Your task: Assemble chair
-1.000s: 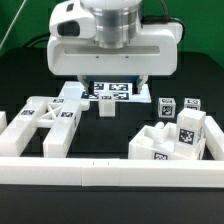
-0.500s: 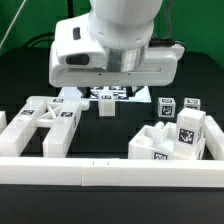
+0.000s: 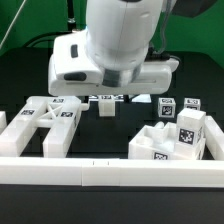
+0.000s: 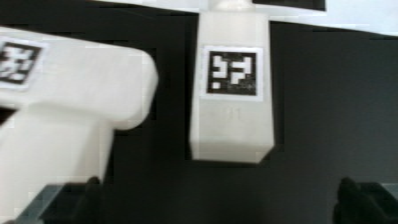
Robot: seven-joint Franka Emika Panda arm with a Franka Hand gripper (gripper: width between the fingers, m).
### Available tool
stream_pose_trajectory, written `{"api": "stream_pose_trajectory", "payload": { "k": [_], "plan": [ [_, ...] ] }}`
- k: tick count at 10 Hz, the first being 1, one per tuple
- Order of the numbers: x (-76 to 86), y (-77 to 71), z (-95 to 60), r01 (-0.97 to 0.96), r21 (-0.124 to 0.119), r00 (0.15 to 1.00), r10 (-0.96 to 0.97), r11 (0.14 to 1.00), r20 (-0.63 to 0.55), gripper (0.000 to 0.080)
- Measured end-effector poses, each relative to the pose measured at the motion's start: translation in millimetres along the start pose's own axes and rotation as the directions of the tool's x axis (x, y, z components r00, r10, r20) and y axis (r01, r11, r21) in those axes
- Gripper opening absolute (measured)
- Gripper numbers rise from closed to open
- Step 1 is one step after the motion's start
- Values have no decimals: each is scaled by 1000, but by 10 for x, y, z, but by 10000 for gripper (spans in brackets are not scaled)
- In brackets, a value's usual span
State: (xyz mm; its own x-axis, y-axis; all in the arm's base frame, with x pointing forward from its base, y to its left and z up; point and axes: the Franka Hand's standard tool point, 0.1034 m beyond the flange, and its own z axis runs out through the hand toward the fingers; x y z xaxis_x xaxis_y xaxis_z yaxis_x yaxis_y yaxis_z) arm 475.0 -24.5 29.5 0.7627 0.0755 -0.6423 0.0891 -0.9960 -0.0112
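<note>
My gripper hangs wide open — nothing held
A tagged peg lies flat on the black table under me, untouched; the X-braced frame and notched block sit apart inside the white border rail

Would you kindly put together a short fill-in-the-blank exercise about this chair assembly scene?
1. The end effector is ___, with nothing between its fingertips.
2. The X-braced frame lies on the exterior view's ___ side.
3. The long peg seen in the wrist view bears one square black-and-white ___.
4. The table is ___ in colour.
Missing words: open; left; tag; black.
</note>
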Motion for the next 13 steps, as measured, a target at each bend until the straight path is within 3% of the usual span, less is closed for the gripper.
{"api": "stream_pose_trajectory", "payload": {
  "k": [3, 4, 5, 8, 9, 13],
  "plan": [
    [-76, 2, 21, -3, 8, 998, 3, 1000, 70, 649],
    [-131, 16, 33, -11, 23, 985, 7, 1000, 173, 649],
    [-68, 26, 58, -14, 22, 971, 9, 1000, 238, 649],
    [-118, -17, 130, -28, 34, 900, 10, 999, 436, 649],
    [-38, -16, 129, -22, 30, 902, 7, 999, 432, 649],
    [15, -1, 197, -31, 20, 911, 20, 999, 412, 649]
  ]
}}
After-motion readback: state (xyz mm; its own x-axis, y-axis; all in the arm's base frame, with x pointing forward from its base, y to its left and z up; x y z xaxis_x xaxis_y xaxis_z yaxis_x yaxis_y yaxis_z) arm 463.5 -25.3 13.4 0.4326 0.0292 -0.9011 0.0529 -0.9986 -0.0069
